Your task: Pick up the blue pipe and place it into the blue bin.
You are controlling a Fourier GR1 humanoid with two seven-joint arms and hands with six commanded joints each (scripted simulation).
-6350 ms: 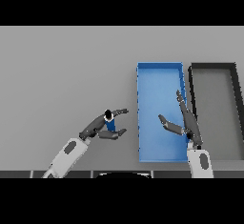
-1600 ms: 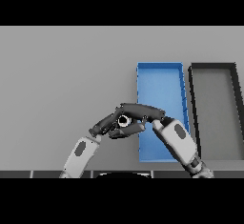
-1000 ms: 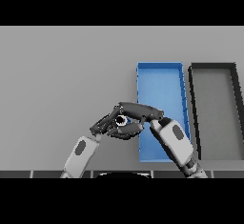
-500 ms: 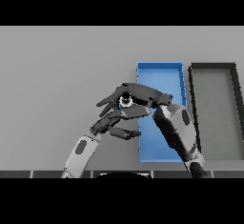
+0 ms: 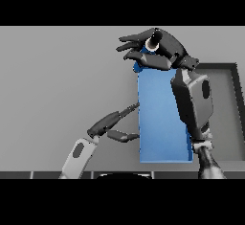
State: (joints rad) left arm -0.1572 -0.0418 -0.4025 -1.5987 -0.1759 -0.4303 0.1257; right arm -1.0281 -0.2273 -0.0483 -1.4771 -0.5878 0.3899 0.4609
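Pipe (image 5: 152,43), blue, is gripped in the curled right robot hand (image 5: 160,51), raised above the blue bin's (image 5: 160,123) far end for release; the left robot hand (image 5: 107,123) is held open, empty.

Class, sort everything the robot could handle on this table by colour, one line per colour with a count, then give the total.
Blue: 2, the blue pipe held in the right hand and the blue bin.
Dark grey: 1, the dark bin beside the blue one.
Total: 3
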